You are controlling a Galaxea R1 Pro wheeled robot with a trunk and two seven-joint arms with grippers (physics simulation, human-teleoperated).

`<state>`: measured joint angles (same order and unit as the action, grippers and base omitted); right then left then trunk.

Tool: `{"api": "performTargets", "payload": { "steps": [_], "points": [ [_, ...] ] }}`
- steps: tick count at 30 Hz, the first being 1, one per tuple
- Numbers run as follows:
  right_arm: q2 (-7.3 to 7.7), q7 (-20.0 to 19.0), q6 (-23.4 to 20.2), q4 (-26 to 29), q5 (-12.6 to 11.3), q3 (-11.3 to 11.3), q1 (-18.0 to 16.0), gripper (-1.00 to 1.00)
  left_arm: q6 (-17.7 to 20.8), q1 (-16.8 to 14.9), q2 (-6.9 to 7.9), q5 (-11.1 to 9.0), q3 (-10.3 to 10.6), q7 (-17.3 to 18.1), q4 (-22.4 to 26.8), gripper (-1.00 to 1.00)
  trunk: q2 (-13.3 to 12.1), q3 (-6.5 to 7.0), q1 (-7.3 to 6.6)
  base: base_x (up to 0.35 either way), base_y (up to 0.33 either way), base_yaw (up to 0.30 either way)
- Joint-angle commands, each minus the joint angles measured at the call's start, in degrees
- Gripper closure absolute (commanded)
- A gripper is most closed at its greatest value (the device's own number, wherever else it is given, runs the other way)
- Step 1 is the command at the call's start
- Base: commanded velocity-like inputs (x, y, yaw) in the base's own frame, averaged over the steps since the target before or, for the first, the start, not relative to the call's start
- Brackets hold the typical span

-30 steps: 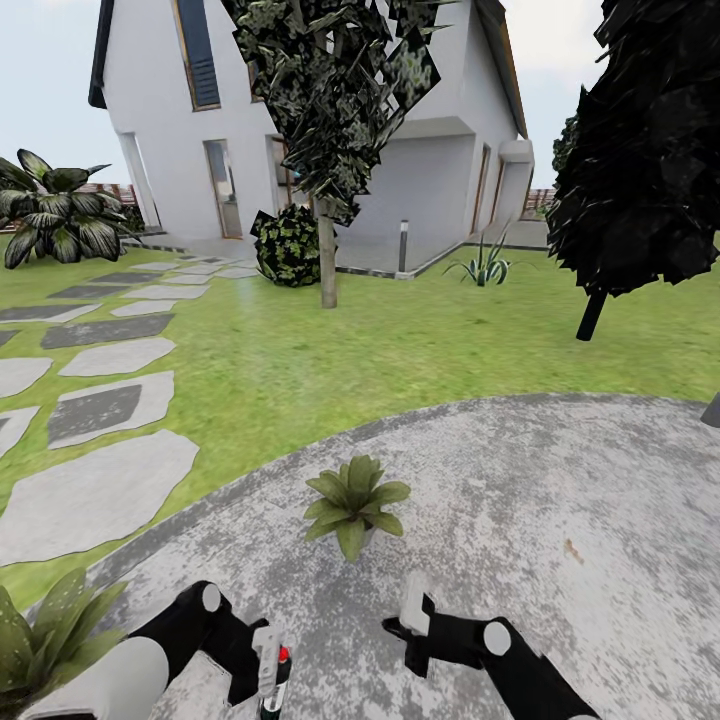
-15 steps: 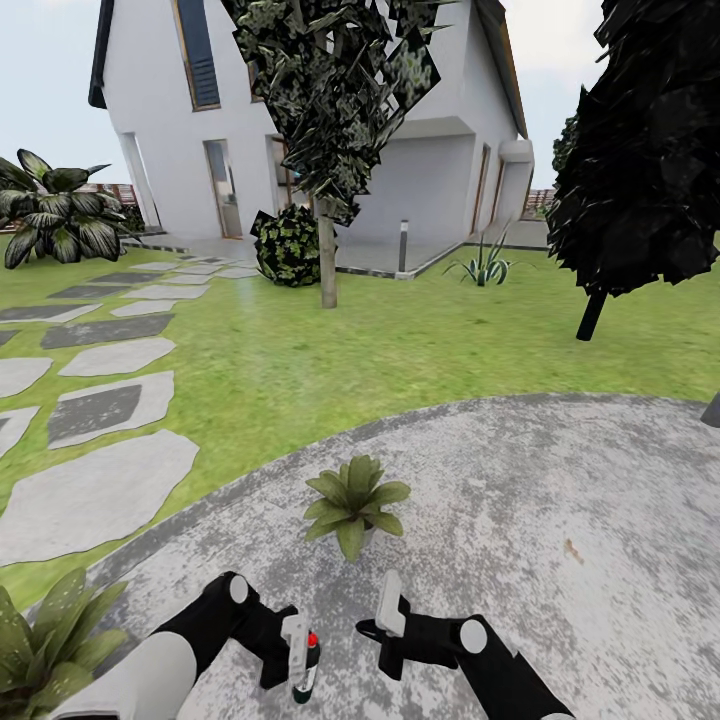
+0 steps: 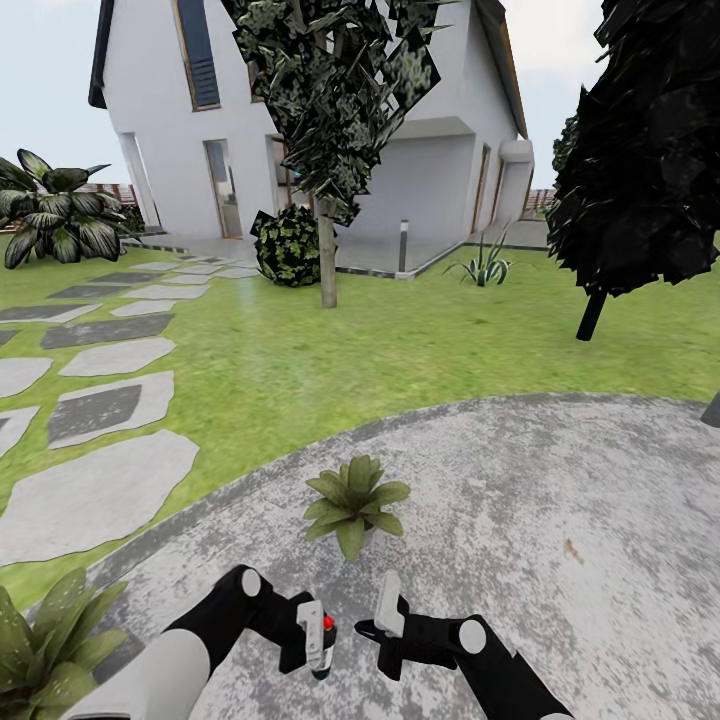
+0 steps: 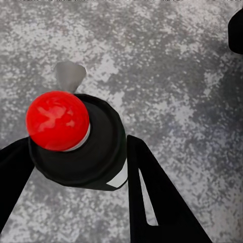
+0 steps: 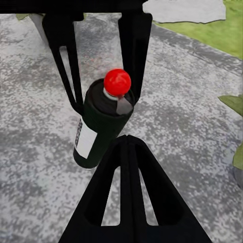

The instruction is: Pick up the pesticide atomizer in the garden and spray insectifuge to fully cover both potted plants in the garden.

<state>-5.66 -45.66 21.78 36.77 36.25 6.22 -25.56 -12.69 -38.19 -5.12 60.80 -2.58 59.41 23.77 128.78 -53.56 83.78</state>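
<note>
The pesticide atomizer (image 3: 324, 645), a slim dark green bottle with a white label, black cap and red ball nozzle, hangs upright over the paved patio (image 3: 560, 500), and my left gripper (image 3: 316, 632) is shut on it. The left wrist view looks down on the atomizer's cap (image 4: 86, 152) between the two black fingers. My right gripper (image 3: 388, 606) is shut on nothing, close beside the bottle. Its joined fingertips (image 5: 127, 144) point at the atomizer (image 5: 98, 129). One potted plant (image 3: 354, 504) stands just beyond both grippers. The second potted plant (image 3: 45, 640) is at the lower left.
Lawn (image 3: 400, 350) and grey stepping stones (image 3: 95, 410) lie beyond the patio. A thin tree trunk (image 3: 328, 255), a dark tree (image 3: 640, 150), shrubs (image 3: 60, 215) and a white house (image 3: 300, 120) stand farther off.
My left gripper has carried the atomizer rightward and forward, close to the right gripper. The right gripper shifted slightly left earlier and has held still since.
</note>
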Motion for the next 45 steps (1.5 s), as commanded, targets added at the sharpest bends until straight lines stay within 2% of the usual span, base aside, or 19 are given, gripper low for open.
{"api": "performTargets", "payload": {
  "steps": [1, 17, 25, 45],
  "points": [
    [-0.03, 0.0, 0.3, 0.1, 0.5, -0.1, 0.0, 1.0, -0.4, 0.0, -0.12, 0.5, -0.3, 0.1, 0.0, 1.0, 0.0, -0.05, -0.01, 0.0, 0.0, 0.0],
    [-0.05, 0.0, 0.3, 0.1, 0.5, -0.1, 0.0, 1.0, -0.6, 0.5, -1.93, 0.1, -0.3, -0.1, -0.7, 1.0, 0.0, -0.05, -0.01, 0.0, 0.0, 0.0],
    [-0.05, 0.0, 0.3, 0.1, 0.5, -0.1, 0.0, 1.0, -1.1, 0.5, -2.02, -2.1, -0.3, 0.1, -0.8, 1.0, 0.0, -0.05, -0.01, 0.0, 0.0, 0.0],
    [-0.05, 0.0, 0.3, 0.1, 0.5, -0.1, 0.0, 1.0, -1.3, 0.5, -2.92, -2.4, -0.3, 0.5, -0.9, 1.0, 0.0, -0.05, -0.01, 0.0, 0.0, 0.0]
  ]
}}
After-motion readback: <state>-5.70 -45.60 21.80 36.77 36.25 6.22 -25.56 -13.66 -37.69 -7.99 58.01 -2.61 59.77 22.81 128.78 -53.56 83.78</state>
